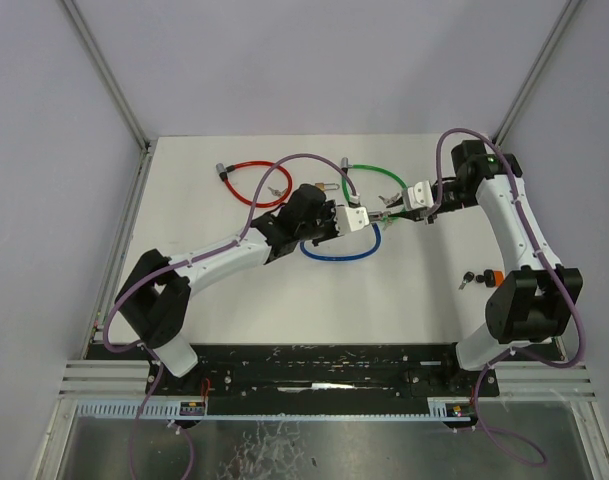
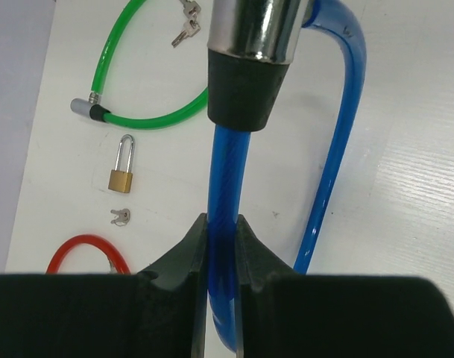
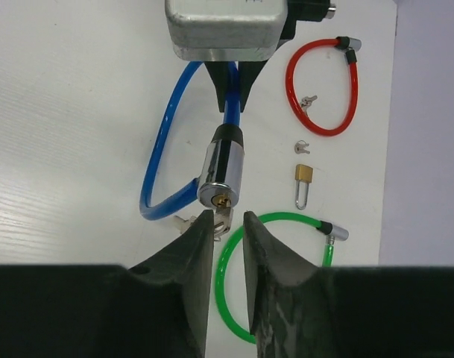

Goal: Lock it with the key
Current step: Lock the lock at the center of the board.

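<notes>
The left gripper [image 2: 222,225] pinches the blue lock [image 2: 225,175] tightly on its cable, just behind the chrome cylinder [image 3: 221,170]. The lock is over the middle of the table [image 1: 284,300]. The right gripper [image 3: 227,216] is just right of the cylinder, at its keyhole end. Its fingers are a little apart, with the key [image 3: 222,218] between the tips, not squeezed.

no legible text, labels, or numbers
</notes>
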### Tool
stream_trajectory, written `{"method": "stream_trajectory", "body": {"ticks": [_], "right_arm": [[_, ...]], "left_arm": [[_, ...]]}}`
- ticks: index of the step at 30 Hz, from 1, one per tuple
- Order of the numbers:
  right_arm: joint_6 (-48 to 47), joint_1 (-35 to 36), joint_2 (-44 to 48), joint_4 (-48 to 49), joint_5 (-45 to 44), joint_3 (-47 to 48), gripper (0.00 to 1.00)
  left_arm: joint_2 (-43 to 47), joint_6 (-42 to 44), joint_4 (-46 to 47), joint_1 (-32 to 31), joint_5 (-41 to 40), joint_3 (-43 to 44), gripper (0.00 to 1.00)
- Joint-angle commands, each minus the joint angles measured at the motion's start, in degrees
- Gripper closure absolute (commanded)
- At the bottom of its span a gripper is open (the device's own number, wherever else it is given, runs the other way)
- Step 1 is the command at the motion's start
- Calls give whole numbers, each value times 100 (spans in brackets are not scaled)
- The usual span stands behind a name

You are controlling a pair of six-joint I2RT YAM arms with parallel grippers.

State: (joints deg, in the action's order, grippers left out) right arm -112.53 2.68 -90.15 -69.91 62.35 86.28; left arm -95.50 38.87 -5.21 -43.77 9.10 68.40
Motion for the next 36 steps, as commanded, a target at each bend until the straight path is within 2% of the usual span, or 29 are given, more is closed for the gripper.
{"method": "stream_trajectory", "body": {"ticks": [1, 5, 8, 16, 27, 36], "right_arm": [[326, 16, -152, -617, 405, 471, 66], [374, -132, -423, -1326, 675, 967, 59], [868, -145, -487, -1375, 819, 1156, 58], [1316, -121, -925, -1367, 749, 1221, 55], [1701, -36, -1128, -1131, 556, 1254, 62], [1865, 55, -1181, -1137, 454, 1281, 74]], "left_arm": [[-36, -23, -261, 10, 31, 33, 100], [-30, -23, -274, 13, 28, 16, 100], [-30, -25, -270, 13, 33, 3, 100], [-25, -41, -261, 14, 69, 5, 100], [-42, -51, -287, 17, 93, 47, 100], [-39, -56, -305, 8, 104, 63, 100]]}}
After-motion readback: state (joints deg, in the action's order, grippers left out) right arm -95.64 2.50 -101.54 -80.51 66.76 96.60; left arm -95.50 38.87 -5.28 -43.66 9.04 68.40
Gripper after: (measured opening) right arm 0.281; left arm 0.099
